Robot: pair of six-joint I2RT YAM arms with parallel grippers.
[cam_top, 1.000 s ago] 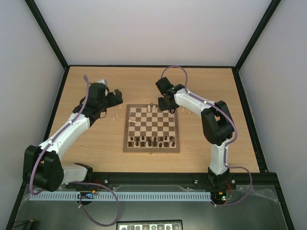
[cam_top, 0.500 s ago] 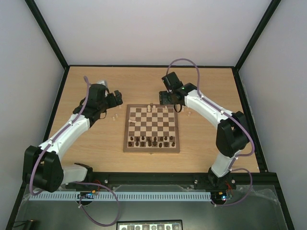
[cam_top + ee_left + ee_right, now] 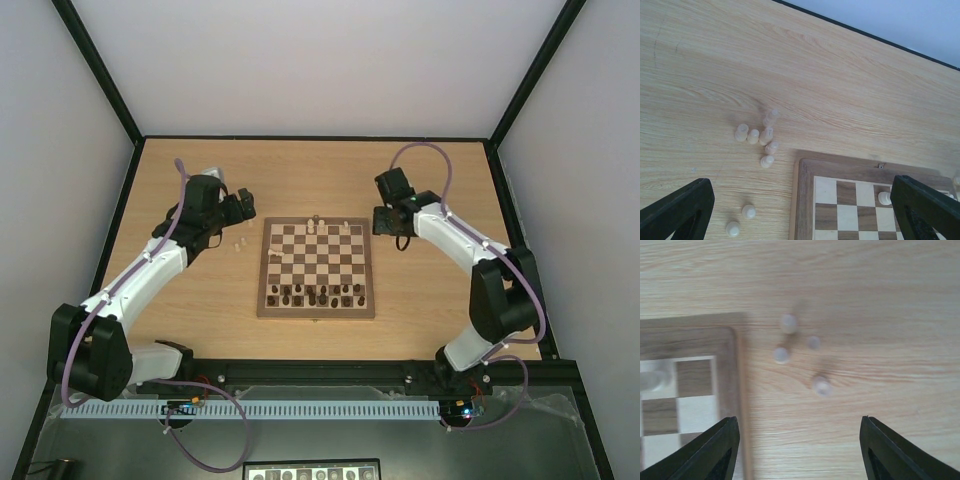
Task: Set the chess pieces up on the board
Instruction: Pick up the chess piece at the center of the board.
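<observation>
Right wrist view is blurred: four pale cream chess pieces (image 3: 782, 355) sit on the light wooden table (image 3: 880, 300) just beside a corner of the square checkered wooden board (image 3: 732, 365), their shapes indistinct. Right gripper (image 3: 798, 421) is spread and empty, with only the finger ends in frame. Left gripper (image 3: 801, 184) is likewise spread wide and empty. Small dark brown chessmen (image 3: 315, 293) line the board's near rows. Markings on the dark strip (image 3: 313, 470) are too small to read.

Bright, even light cast short, soft shadows. The right wrist view was blurred, its chess pieces (image 3: 822, 385) hazy; the left wrist view was sharp.
</observation>
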